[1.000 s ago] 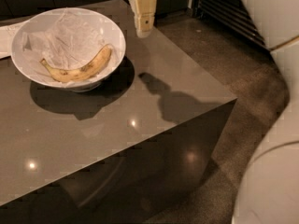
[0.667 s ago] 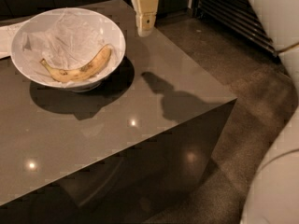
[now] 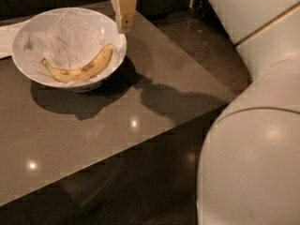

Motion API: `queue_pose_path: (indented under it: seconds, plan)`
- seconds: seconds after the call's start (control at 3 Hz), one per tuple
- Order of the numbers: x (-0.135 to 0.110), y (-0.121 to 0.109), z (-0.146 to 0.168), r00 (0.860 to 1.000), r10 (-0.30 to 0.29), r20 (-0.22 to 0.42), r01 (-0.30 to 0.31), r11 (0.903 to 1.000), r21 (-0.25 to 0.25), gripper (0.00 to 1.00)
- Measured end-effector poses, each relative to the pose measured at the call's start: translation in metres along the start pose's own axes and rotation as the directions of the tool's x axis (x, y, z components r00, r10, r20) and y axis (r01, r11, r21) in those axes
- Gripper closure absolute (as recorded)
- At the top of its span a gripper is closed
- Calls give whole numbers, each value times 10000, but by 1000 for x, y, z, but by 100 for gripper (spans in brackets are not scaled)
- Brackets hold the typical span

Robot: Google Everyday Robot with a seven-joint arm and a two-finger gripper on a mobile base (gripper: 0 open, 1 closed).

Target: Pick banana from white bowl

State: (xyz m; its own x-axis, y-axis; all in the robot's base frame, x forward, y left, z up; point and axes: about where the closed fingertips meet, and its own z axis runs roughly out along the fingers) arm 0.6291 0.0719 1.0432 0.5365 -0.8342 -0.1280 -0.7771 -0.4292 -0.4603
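The banana (image 3: 79,68), yellow with brown speckles, lies curved along the near side of the white bowl (image 3: 23,60), on crinkled white paper. The bowl stands at the far left of the dark grey table (image 3: 154,69). My gripper (image 3: 124,28) hangs at the top of the view, just beyond the bowl's right rim, above and to the right of the banana. It holds nothing that I can see.
A flat white sheet (image 3: 5,39) lies left of the bowl at the frame edge. The robot's white arm segments (image 3: 253,139) fill the right side. The table's right corner (image 3: 233,96) drops to a dark floor.
The gripper has moved left, closer to the bowl's right rim. The white arm has swung further into the right of the view. The banana and bowl have not moved on the table.
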Motion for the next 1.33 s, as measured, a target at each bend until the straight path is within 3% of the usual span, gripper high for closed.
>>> queue_pose_path:
  seconds: [0.33,0.67,1.33]
  plan:
    - [-8,-10,19,9995,-302,89,304,9991,-292,40]
    - [-14,-15,38,9988,-413,261,428,9972,-606,49]
    - [-26,-19,74,9959,-506,744,591,9915,-1158,47]
